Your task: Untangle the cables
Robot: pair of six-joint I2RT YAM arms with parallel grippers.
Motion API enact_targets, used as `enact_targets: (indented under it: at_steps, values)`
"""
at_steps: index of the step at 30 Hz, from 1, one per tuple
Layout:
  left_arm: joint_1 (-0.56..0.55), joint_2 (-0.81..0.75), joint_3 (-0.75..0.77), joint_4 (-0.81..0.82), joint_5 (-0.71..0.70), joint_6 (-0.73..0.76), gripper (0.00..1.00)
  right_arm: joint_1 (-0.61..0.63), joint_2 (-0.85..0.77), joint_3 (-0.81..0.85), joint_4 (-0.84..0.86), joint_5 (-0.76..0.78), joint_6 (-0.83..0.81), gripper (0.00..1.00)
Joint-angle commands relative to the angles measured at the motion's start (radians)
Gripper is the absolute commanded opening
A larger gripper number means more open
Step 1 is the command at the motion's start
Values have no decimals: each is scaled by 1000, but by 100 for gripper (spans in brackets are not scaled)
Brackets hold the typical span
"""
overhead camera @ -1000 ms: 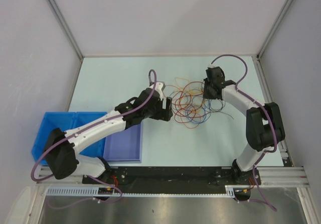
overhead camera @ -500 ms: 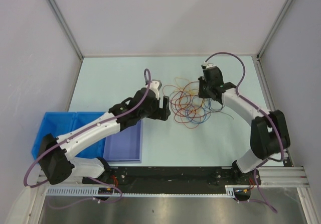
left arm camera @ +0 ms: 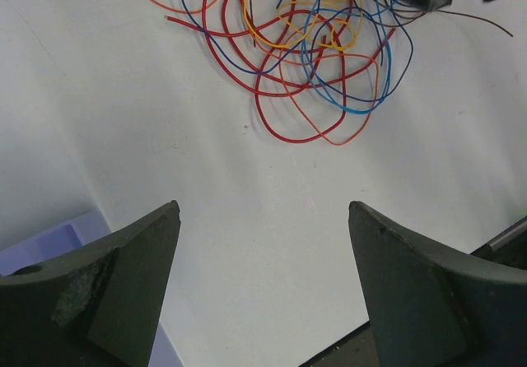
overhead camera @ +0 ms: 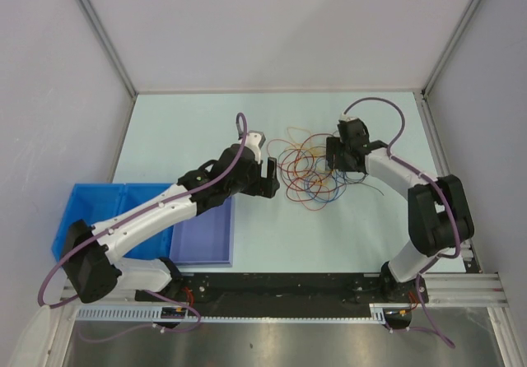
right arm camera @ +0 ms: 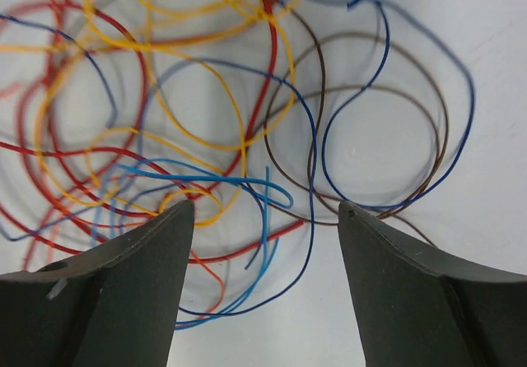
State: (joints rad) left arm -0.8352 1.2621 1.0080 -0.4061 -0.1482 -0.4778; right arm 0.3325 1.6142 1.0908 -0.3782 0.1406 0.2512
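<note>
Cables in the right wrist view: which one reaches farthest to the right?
The dark blue cable. Its wide loop curves around the outside of the brown cable, and every other colour stays further left.

White arms (overhead camera: 148, 216) — black joints (overhead camera: 434, 212), purple cables (overhead camera: 375, 99)

From above, the cables (overhead camera: 309, 169) are too thin to trace one strand from another, and the right gripper (overhead camera: 344, 166) covers the tangle's right edge. The left arm (overhead camera: 156, 213) crosses the blue bin (overhead camera: 82, 206) and the lavender tray (overhead camera: 206, 239), hiding part of each. In the left wrist view the tangle runs off the top edge (the right gripper, too, shows only as a dark corner there). In the right wrist view the left-hand loops are blurred, and several leave the frame at the top and left.
</note>
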Motion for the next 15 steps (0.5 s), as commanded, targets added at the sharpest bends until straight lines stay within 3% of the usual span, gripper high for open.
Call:
enact_targets:
  at_steps: [1,5,14,15]
  values:
    - [-7,-21,17,15,-5,18,88,-6,27,-45,58,-7,13,75]
    - [-5,-9,20,20,-7,21,89,-9,65,-49,107,-12,16,75]
    - [-5,11,26,20,-4,24,88,-21,87,-49,183,2,40,60]
    - [-5,11,26,20,-5,25,88,-21,84,-49,191,5,42,55]
